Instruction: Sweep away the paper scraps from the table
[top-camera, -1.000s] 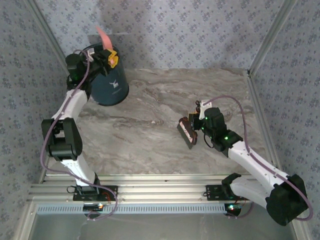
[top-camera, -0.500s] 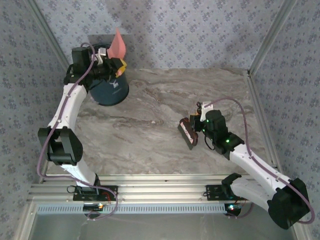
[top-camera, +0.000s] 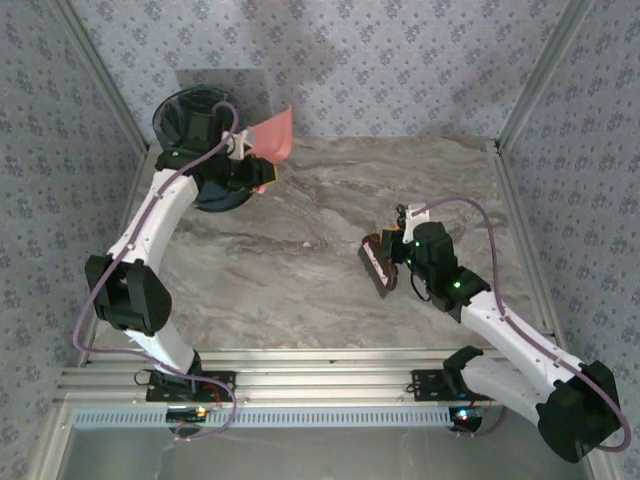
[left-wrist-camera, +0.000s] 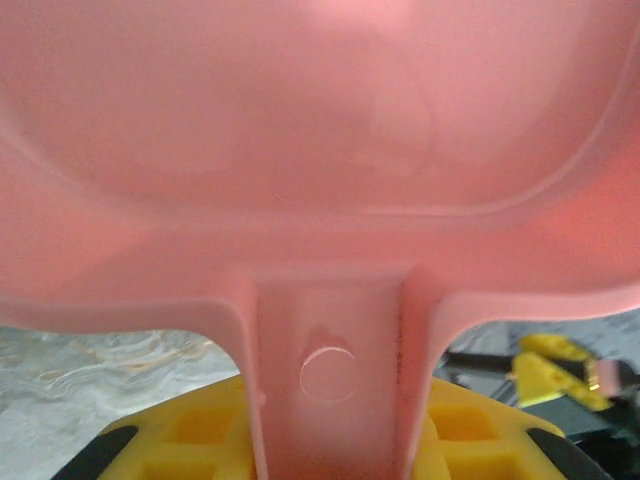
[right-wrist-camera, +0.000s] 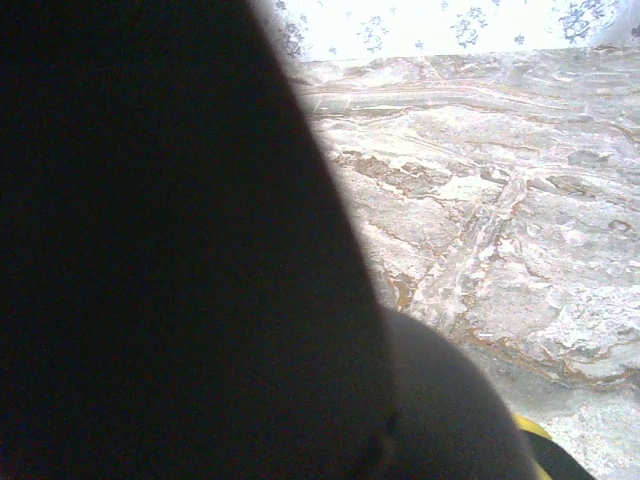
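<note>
Top external view is showing the left hand (top-camera: 243, 160) pinching the handle of a pink dustpan (top-camera: 273, 134), which is held tilted in the air just beside a dark bin (top-camera: 190, 112) at the far left corner of the marble surface (top-camera: 300, 270). The right hand (top-camera: 399, 252) is clamping a brush (top-camera: 377, 265) over the surface's right half, well apart from the dustpan.

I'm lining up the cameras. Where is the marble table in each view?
Top external: the table spans the middle of the picture.
Left wrist: lower-left sliver under the pink dustpan.
Right wrist: right half.
Shared landmark, top and right wrist: blue-patterned wall at the far edge.
</note>
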